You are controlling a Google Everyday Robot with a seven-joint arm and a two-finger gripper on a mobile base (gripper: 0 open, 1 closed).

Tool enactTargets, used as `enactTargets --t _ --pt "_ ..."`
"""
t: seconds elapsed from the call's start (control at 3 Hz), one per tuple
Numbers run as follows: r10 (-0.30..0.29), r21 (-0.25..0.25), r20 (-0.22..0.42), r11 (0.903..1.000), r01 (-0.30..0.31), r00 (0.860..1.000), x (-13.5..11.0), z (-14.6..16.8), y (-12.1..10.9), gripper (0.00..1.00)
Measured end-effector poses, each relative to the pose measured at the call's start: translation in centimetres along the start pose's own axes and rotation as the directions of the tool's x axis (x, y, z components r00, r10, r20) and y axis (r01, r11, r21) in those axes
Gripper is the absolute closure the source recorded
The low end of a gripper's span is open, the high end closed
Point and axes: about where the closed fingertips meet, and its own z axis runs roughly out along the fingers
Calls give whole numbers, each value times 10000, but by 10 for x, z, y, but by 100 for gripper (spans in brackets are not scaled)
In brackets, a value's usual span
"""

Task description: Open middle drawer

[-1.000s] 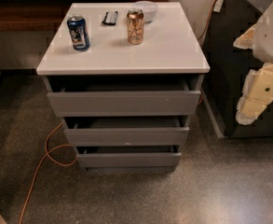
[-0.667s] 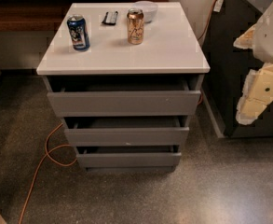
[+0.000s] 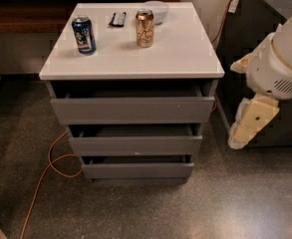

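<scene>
The arm hangs at the right of the view, beside the cabinet's right side. Its white rounded housing [image 3: 280,63] sits above the cream end effector [image 3: 246,126], which points down toward the floor, clear of the drawers and touching nothing. It is released, not clenched.

On the white tabletop [image 3: 185,54] stand a blue can [image 3: 84,34], a small dark flat object [image 3: 117,19], a gold can [image 3: 145,28] and, behind it, a white bowl [image 3: 157,10] whose contents are hidden.

Below, the top drawer [image 3: 133,110], the middle drawer [image 3: 135,145] and the bottom drawer [image 3: 138,170] each stand slightly ajar. The middle drawer shows only a dark strip of interior above its front.

Since a second ago the end effector has dropped lower and shifted left toward the cabinet. The drawers and cans have not moved.
</scene>
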Motion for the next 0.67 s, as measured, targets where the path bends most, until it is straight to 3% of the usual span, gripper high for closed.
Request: enactTargets --t 0.67 --pt "-60 -20 1070 10000 62 9942 -12 81 9 0"
